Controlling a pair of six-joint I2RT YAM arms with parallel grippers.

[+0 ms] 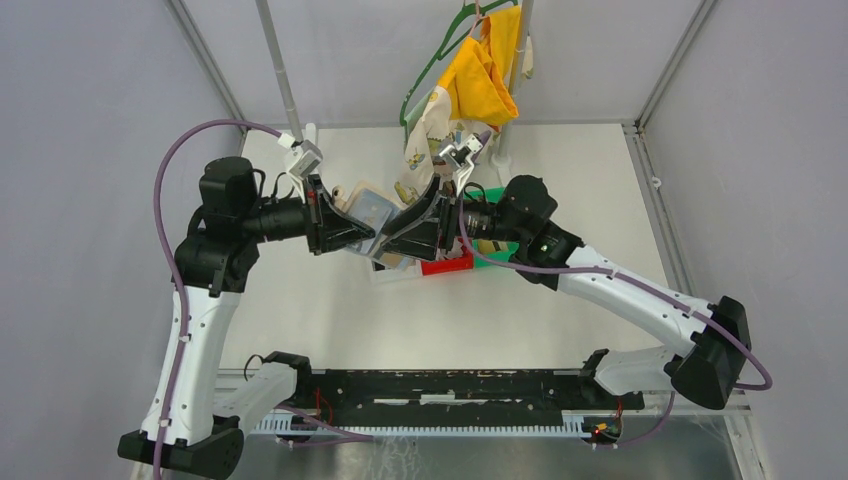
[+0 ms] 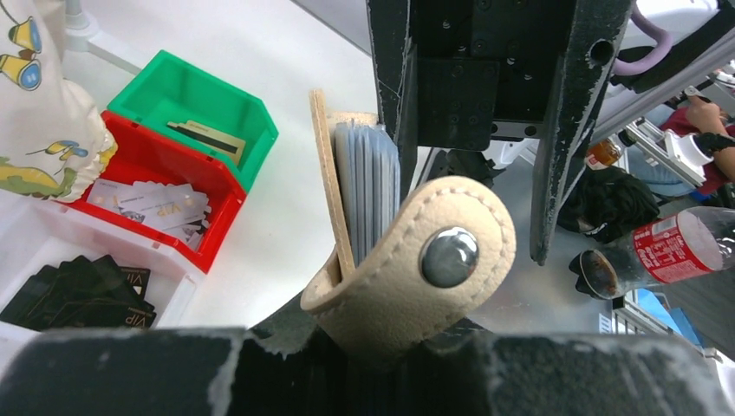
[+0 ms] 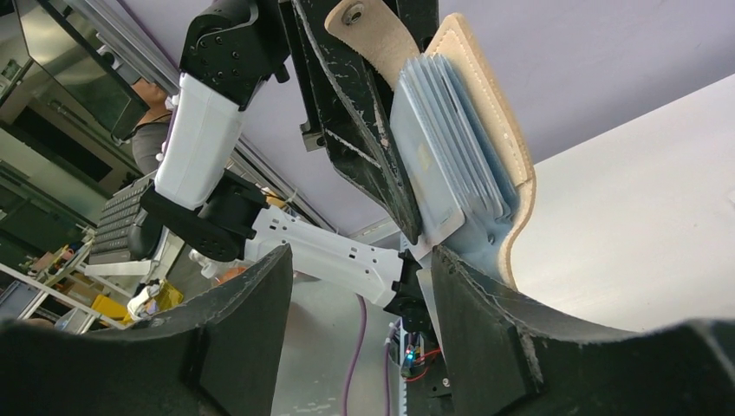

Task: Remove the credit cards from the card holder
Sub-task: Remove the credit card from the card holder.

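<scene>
Two arms faced each other above the bench (image 1: 330, 320): the left gripper (image 2: 364, 347) had its jaws clamped on the tan card holder (image 2: 407, 269). The holder was held off the surface with its clear sleeves fanned, and the right gripper (image 3: 360, 295) had its jaws spread wide just beside those sleeves. Farther off, credit cards (image 2: 82, 295) lay in three bins: black in the white bin (image 2: 113, 243), pale in the red bin (image 2: 217, 221), one gold in the green bin (image 2: 260, 143).

Pale, matte white table (image 1: 560, 300), walled by grey panels on the left, right and far sides. Around the middle, set directly on it in a touching row: white bin (image 2: 104, 243) on the left, red bin (image 2: 224, 208) next, green bin (image 2: 260, 147) rightmost. Further back, seemingly the white foot of a stand (image 2: 74, 26), half hidden by cloth.
</scene>
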